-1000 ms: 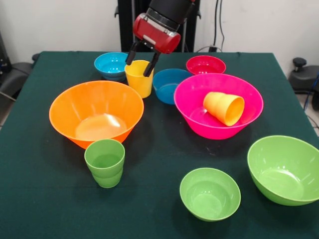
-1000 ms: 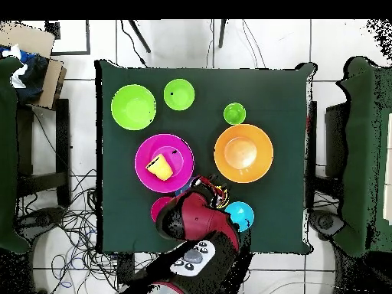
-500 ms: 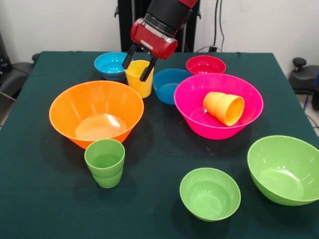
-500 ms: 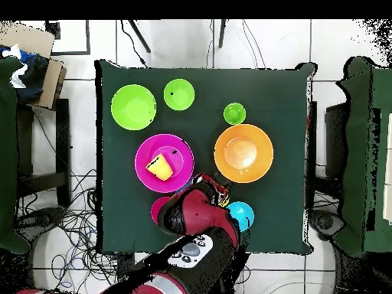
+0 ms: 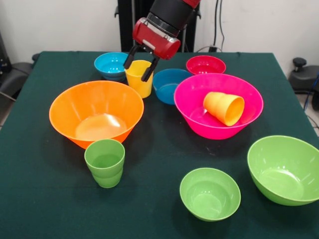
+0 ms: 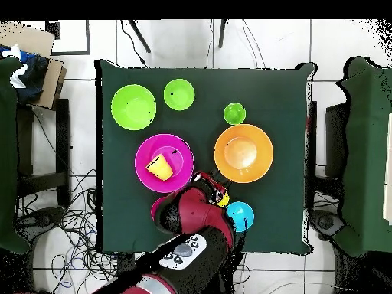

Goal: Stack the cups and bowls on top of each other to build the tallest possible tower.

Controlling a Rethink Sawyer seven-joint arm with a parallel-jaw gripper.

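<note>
Yellow cup (image 5: 139, 77) w/ pincer (image 5: 138, 64) fingers above and in front of it, fully open; no grip on it. No labels legible.

Dark green table (image 5: 159, 149) with seven bowls (image 5: 96, 112) and two upright cups (image 5: 105, 162) directly on it.

cup (image 5: 226, 107) in bowl (image 5: 194, 113) — a small green bowl before it
</note>
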